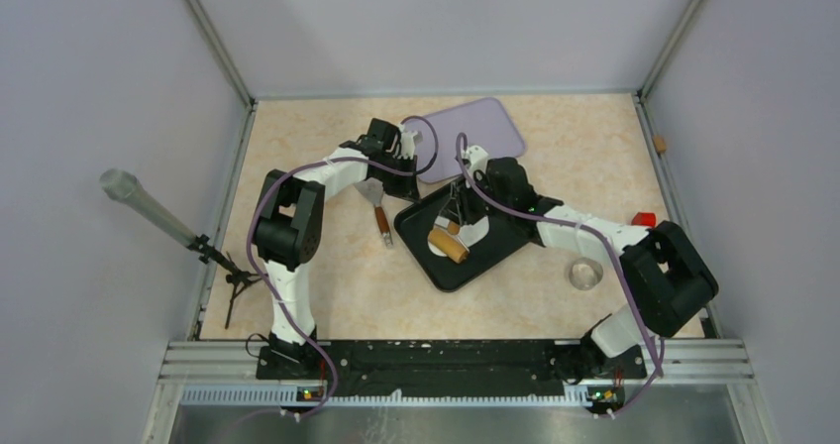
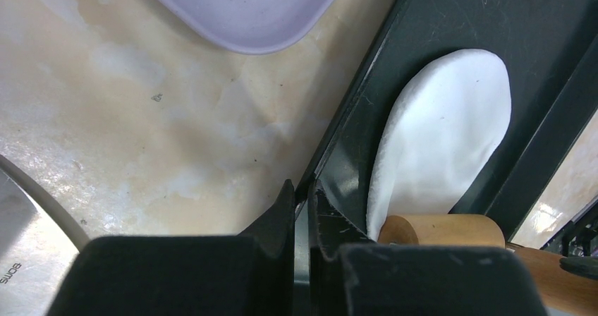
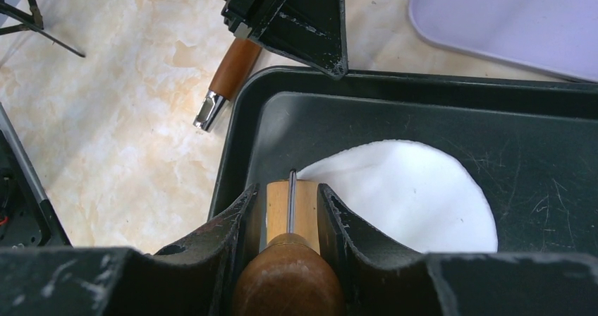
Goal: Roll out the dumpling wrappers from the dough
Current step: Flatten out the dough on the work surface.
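The dough (image 3: 409,189) is a flat, roundish white sheet lying in the black tray (image 3: 550,140). My right gripper (image 3: 291,199) is shut on the wooden rolling pin (image 3: 278,210), gripping it at the handle end, and the roller rests on the sheet's near edge. My left gripper (image 2: 302,196) is shut on the rim of the black tray (image 2: 451,13) at its left side, next to the dough (image 2: 444,132) and rolling pin (image 2: 444,230). From above, the dough (image 1: 477,232) lies under the right gripper (image 1: 458,216). The dumpling wrapper is that same white sheet.
A scraper with a wooden handle (image 1: 379,211) lies left of the black tray (image 1: 495,251). A lavender tray (image 1: 475,132) sits behind it. A small glass dish (image 1: 584,273) and a red block (image 1: 644,219) are to the right. A grey rod on a tripod (image 1: 149,211) stands by the left wall.
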You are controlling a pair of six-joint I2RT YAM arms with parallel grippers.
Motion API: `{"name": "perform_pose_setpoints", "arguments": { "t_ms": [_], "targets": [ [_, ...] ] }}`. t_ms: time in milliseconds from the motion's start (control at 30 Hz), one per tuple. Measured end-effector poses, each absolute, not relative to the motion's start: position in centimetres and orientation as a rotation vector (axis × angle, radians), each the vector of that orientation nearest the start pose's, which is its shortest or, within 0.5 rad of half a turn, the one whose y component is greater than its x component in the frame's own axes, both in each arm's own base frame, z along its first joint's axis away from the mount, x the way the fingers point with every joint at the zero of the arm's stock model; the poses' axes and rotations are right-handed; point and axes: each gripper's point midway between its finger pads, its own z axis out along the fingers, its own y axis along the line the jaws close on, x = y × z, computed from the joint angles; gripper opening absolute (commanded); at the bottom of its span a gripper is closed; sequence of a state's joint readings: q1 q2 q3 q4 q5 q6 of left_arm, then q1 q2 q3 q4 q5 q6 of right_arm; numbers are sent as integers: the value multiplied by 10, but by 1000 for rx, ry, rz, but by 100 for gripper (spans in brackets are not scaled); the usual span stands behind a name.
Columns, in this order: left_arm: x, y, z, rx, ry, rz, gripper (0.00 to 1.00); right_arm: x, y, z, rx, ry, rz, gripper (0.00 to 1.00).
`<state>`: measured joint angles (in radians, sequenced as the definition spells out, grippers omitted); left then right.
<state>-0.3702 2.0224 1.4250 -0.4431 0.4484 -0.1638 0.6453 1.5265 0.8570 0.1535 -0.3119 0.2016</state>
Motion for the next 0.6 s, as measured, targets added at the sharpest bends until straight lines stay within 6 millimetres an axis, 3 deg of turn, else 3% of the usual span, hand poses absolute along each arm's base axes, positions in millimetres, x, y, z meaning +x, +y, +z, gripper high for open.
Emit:
{"name": "perform_pose_setpoints", "arguments": {
  "t_ms": [600],
  "targets": [
    [396, -243, 47, 416, 2595, -778, 0, 295, 316, 120, -733, 2028, 815, 0]
  ]
}}
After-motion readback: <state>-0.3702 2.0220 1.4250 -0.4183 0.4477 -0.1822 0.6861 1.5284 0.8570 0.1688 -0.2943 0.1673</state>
